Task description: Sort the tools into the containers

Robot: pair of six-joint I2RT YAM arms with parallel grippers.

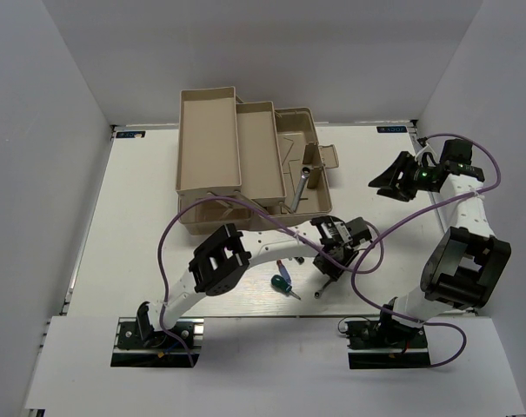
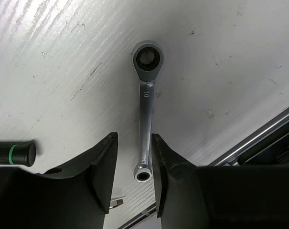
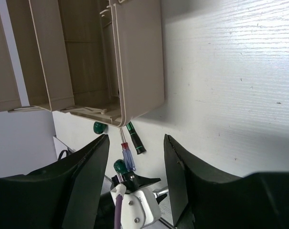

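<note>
A small silver ring wrench (image 2: 145, 105) lies flat on the white table; its end also shows in the top view (image 1: 320, 293). My left gripper (image 2: 134, 140) (image 1: 329, 261) is open low over it, with its jaws on either side of the wrench's near end. A black-handled screwdriver (image 2: 13, 153) lies to the left. A green-handled screwdriver (image 1: 282, 281) lies by the left arm. A larger wrench (image 1: 299, 187) leans inside the beige toolbox (image 1: 212, 104). My right gripper (image 1: 384, 182) (image 3: 136, 138) is open and empty, right of the toolbox. A blue-and-red screwdriver (image 3: 128, 157) lies near the toolbox (image 3: 139, 62).
The fold-out trays (image 1: 261, 130) stand open at the back centre. A second green handle (image 3: 100, 127) lies by the toolbox corner. Purple cables (image 1: 245, 213) loop over the table between the arms. The table's front rail (image 2: 259, 136) runs close in front of the small wrench.
</note>
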